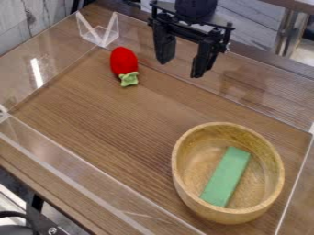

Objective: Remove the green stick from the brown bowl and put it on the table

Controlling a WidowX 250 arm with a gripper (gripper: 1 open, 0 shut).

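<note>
The green stick [226, 175], a flat green bar, lies slantwise inside the brown bowl [188, 156], a big round wooden bowl at the near right of the table [110, 119]. My gripper [182, 62] hangs at the far middle, pointing down, well away from the bowl and up-left of it. Its two black fingers [201, 62] stand apart with nothing between them.
A red strawberry toy [123, 62] with green leaves lies left of the gripper. Low clear plastic walls [50, 151] edge the tabletop, and a folded clear piece [95, 29] stands at the far left.
</note>
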